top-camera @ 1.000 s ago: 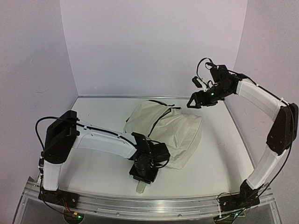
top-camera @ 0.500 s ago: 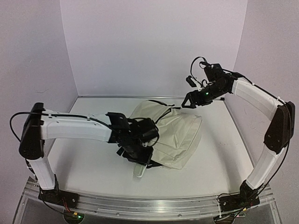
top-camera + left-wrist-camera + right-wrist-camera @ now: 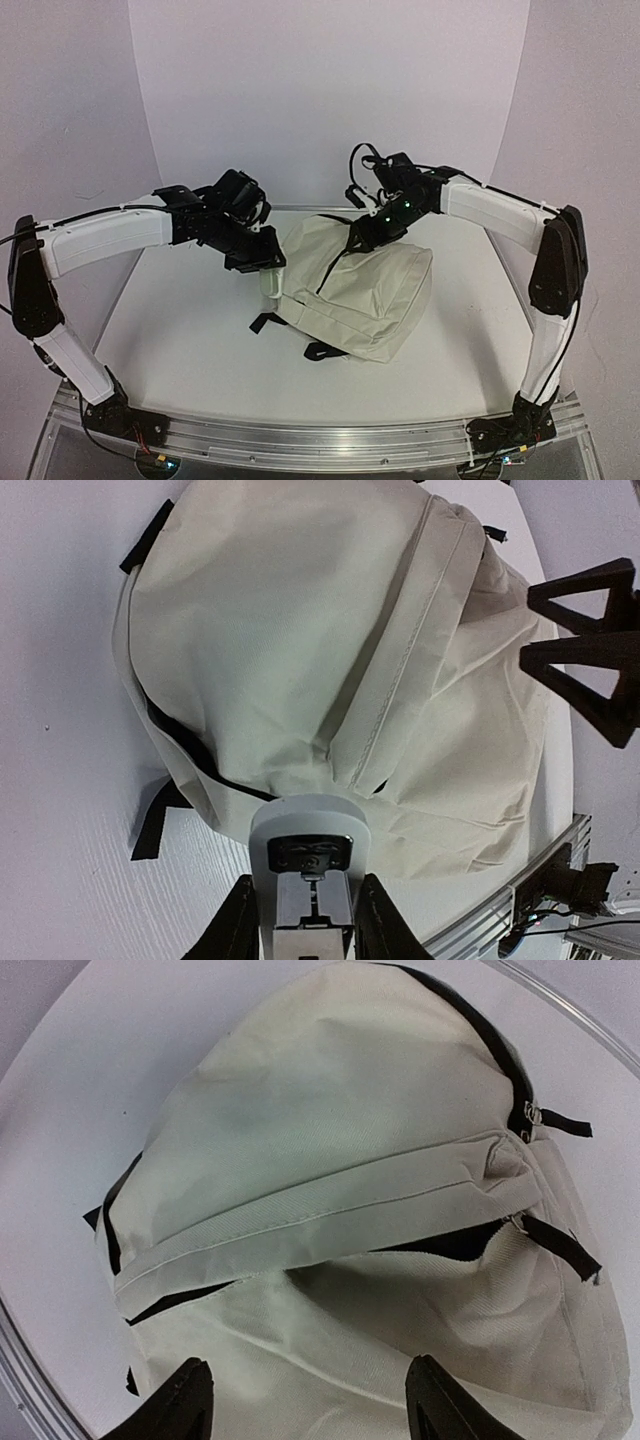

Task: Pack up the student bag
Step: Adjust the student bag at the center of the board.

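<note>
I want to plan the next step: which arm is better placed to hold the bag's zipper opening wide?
Probably right: the right gripper hangs open over the zipper opening of the student bag; the left gripper holds a pale item.

A white table top (image 3: 170,330) lies under everything. Lilac walls close it in: the back wall (image 3: 320,90) at 12 o'clock, the left side wall (image 3: 70,120) at 9 o'clock and the right side wall (image 3: 585,120) at 3 o'clock. An aluminium rail (image 3: 320,437) runs along the near edge at 6 o'clock. A pale round-capped tube (image 3: 270,284) hangs above the table, toward 9 o'clock of its centre.
</note>
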You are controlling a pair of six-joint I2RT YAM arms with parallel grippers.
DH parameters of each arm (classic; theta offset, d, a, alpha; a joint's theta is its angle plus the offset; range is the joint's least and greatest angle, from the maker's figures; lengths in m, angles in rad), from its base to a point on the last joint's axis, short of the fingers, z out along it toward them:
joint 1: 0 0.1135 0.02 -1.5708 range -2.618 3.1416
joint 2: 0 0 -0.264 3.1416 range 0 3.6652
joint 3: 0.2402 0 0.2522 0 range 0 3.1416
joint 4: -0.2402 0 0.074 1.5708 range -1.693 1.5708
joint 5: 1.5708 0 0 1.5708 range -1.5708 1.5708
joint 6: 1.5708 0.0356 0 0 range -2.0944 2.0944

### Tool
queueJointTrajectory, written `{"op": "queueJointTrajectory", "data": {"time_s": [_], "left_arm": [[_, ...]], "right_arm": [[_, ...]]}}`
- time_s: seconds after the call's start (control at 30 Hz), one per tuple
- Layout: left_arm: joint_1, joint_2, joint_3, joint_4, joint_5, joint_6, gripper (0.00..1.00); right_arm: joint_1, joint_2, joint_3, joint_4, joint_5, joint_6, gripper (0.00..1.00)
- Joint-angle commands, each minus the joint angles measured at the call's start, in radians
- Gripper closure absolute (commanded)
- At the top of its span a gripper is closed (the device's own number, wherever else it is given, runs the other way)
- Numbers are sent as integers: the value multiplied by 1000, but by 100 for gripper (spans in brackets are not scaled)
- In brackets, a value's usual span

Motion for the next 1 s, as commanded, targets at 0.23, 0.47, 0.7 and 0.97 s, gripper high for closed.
{"op": "queueJointTrajectory", "data": {"time_s": [0.23, 0.47, 0.7, 0.97], "left_arm": [[26, -28, -1, 80, 23, 5, 91], [35, -26, -8, 87, 22, 14, 92], [49, -8, -1, 91, 32, 23, 92], [58, 27, 20, 99, 57, 38, 92]], "right_arm": [[72, 144, 107, 21, 106, 15, 34], [121, 132, 34, 15, 143, -50, 24], [139, 6, -203, 2, 145, -202, 22], [74, -186, -440, -3, 281, -457, 19]]}}
